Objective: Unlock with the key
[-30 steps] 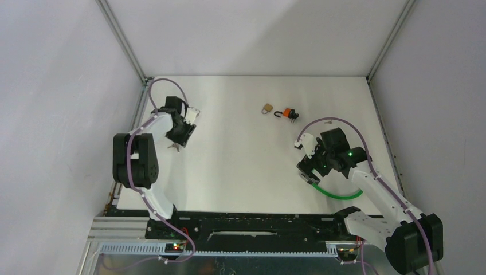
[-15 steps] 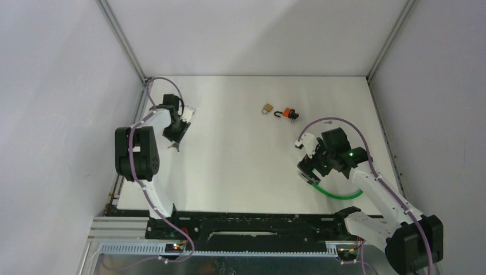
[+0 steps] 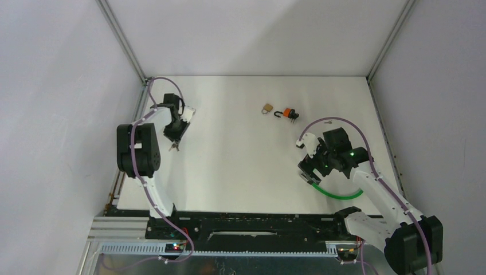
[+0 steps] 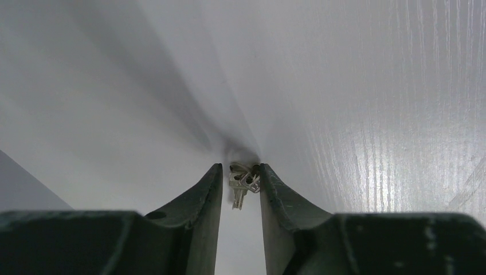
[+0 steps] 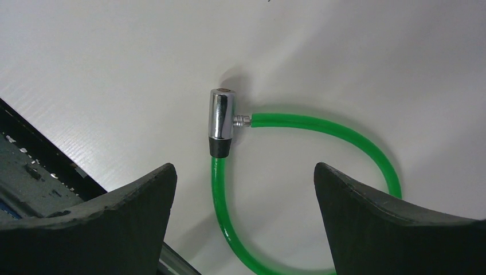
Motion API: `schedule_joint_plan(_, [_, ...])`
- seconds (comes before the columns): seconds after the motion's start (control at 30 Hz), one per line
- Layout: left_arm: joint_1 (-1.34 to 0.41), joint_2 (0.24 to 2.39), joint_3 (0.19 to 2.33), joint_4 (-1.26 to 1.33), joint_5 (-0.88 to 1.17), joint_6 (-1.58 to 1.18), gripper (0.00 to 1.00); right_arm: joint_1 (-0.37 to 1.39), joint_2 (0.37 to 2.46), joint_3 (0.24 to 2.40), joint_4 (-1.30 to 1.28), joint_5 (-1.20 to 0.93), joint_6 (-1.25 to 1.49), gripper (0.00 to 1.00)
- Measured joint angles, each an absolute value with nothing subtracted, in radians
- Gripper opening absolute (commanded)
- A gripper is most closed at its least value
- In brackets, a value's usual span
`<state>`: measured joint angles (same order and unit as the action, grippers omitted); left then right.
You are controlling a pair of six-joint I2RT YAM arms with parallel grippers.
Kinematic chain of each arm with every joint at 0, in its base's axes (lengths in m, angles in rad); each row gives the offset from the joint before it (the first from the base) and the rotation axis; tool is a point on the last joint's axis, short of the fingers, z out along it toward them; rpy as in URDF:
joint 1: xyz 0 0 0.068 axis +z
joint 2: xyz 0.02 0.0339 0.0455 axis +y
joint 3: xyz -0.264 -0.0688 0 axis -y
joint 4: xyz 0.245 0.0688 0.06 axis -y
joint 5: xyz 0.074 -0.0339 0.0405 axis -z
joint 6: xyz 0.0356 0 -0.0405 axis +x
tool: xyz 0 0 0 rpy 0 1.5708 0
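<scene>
left gripper [image 4: 240,167] sits low at the table's [image 3: 240,154] 9 o'clock edge. its two dark fingers are drawn close together, with the keys [image 4: 239,186] lying between the tips. the bunch doesn't yet seem to touch both pads, so i read it as the fingers still closing, not yet a pinch.

right gripper [image 5: 243,166] hangs at about 4 o'clock with its jaws spread wide and holding nothing. it is straight above the cable lock [image 3: 338,195]. the chrome barrel [image 5: 220,123] lies flat there, its keyhole end pointing to 12 o'clock in the wrist view. the green cable [image 5: 321,123] loops out from the barrel's 3 o'clock side and back into its black foot.

a brass padlock [image 3: 267,108] and an orange padlock [image 3: 286,114] lie just beside each other near 12 o'clock, well apart from both arms.

the keys look light, thin, hard and slick. being loose on a ring, they will likely swing and twist unless one key's flat bow is gripped squarely, leaving its blade free. the barrel looks smooth and round, so it is liable to roll or slip. the surest hold is probably across its middle, not on the springy cable, which would let it turn when the key goes in.
</scene>
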<state>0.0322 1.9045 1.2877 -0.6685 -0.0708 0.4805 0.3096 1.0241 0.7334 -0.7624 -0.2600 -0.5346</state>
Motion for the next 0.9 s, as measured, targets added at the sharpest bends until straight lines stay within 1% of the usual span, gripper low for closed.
schedule_joint_plan(0.33, [0.036, 1.924, 1.307, -0.691, -0.042, 0.48, 0.16, 0.305, 1.024, 0.733, -0.769, -0.267, -0.535, 0.91])
schedule_joint_plan(0.57, [0.038, 1.924, 1.307, -0.696, -0.017, 0.48, 0.07, 0.304, 1.024, 0.733, -0.77, -0.271, -0.535, 0.91])
schedule_joint_plan(0.7, [0.04, 1.924, 1.307, -0.698, 0.006, 0.48, 0.0, 0.302, 1.024, 0.733, -0.772, -0.274, -0.535, 0.91])
schedule_joint_plan(0.9, [0.041, 1.922, 1.307, -0.713, 0.069, 0.48, 0.0, 0.301, 1.024, 0.733, -0.774, -0.274, -0.535, 0.91])
